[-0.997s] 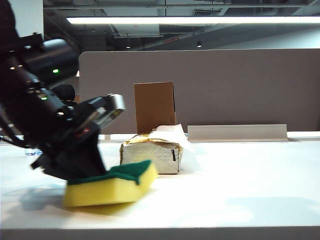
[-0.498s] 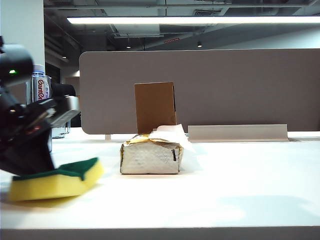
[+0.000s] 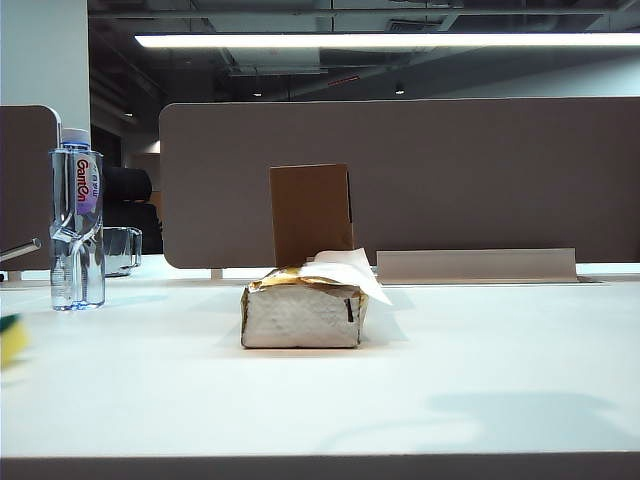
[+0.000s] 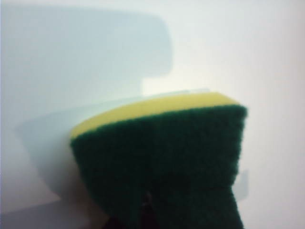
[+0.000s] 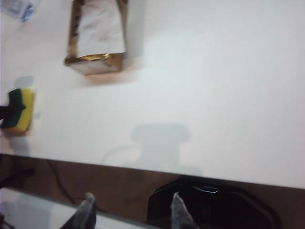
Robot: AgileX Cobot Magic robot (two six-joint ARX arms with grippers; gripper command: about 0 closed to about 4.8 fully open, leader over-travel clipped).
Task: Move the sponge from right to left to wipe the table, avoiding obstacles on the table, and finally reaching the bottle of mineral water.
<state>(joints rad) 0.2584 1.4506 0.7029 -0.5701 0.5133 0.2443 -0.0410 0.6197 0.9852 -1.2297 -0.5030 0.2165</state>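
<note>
While our left gripper (image 4: 145,214) clamps the spongy, green-topped sponge (image 4: 162,157) on the smooth table (image 3: 450,370), our right gripper (image 5: 131,210) hangs open.

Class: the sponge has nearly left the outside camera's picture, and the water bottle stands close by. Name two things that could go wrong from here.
1. The yellow foam sponge with green scouring top sits at the exterior view's left edge; the tall clear plastic Ganten bottle stands upright close by, so an overshoot might topple it.
2. The left end effector pinches only the sponge's near end and is shut on it, so the sponge could perhaps twist loose on the white table. The right end effector is open near the table's front edge.
</note>
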